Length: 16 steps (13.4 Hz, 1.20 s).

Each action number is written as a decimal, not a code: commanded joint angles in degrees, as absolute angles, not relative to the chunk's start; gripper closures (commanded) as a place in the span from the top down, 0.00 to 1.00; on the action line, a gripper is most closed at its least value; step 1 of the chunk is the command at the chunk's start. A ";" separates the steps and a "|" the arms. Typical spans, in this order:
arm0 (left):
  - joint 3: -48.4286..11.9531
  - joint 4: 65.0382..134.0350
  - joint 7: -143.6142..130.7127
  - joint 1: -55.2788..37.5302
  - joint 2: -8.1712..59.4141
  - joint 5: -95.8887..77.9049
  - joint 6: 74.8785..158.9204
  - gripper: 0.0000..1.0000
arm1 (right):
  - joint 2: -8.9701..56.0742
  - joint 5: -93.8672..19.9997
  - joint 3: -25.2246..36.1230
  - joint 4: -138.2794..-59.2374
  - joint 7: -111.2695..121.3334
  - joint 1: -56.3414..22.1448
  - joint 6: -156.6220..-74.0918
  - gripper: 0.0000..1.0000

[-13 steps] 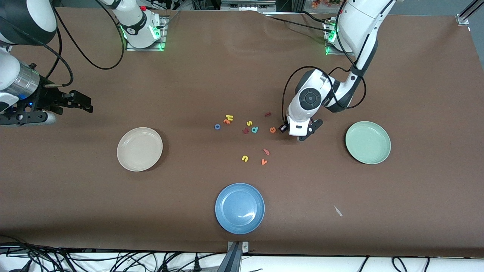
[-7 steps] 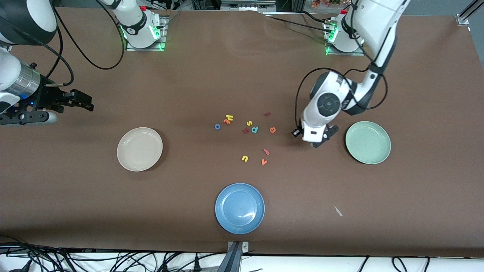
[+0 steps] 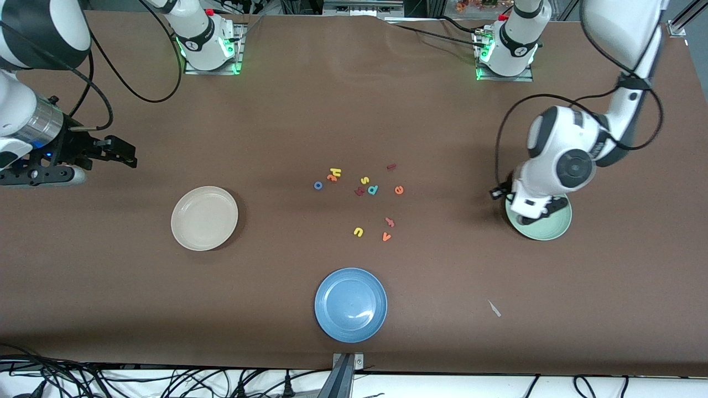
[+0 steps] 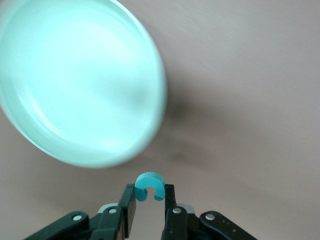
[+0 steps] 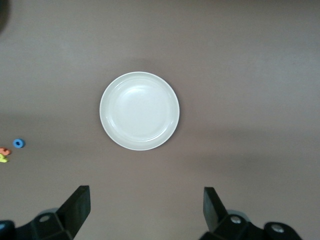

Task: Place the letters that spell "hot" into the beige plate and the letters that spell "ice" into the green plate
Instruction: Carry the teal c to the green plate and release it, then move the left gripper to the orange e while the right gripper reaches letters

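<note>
Brown table: left gripper [image 4: 149, 206], clamped on the teal c [image 4: 149, 185], has moved over the green plate [image 3: 556, 229]'s 10 o'clock rim; right gripper [image 5: 145, 212] waits, fingers spread, empty.

Both arms [image 3: 558, 160] wore glossy white shells with dark grey joint caps, trailed black cables, ended in black two-finger grippers and showed green-lit bases [image 3: 209, 52].
</note>
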State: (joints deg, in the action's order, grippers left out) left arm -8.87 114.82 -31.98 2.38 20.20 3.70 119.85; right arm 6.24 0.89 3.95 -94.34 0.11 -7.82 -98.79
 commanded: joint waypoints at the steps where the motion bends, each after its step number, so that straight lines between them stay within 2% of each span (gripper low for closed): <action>1: -9.67 115.23 -23.75 8.33 21.70 8.42 119.70 0.08 | 6.59 2.64 3.96 -93.34 -0.70 -8.26 -98.79 1.00; 5: -9.76 115.22 -21.45 11.07 25.74 9.49 123.92 0.12 | 6.59 1.76 3.78 -93.25 -0.88 -9.05 -98.00 1.00; 7: -9.84 115.31 -21.53 10.99 27.15 9.32 125.15 0.17 | 6.24 1.23 3.69 -93.25 -0.79 -8.97 -97.04 1.00; 8: -9.84 115.23 -21.79 10.73 27.25 9.14 125.16 0.24 | 6.15 0.97 3.87 -93.16 -0.79 -8.96 -96.60 1.00; 9: -9.93 115.22 -22.06 10.72 27.07 8.88 125.07 0.56 | 6.15 1.05 4.04 -93.08 -0.79 -8.88 -96.59 1.00; 10: -10.02 115.22 -22.15 10.64 26.81 8.88 124.89 1.00 | 6.15 1.05 4.13 -93.08 -0.79 -8.88 -96.59 1.00; 13: -12.38 112.25 -24.42 10.55 25.40 7.48 122.54 1.00 | 6.33 0.70 4.31 -93.08 -0.88 -8.35 -97.30 1.00; 16: -17.21 106.80 -31.08 10.37 25.05 5.36 115.15 1.00 | 6.33 0.62 4.22 -92.73 -0.79 -8.35 -97.12 1.00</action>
State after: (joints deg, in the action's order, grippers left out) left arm -14.60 109.44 -26.68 10.84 26.09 6.83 119.69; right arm 6.26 1.43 4.34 -93.96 -0.23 -8.46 -97.96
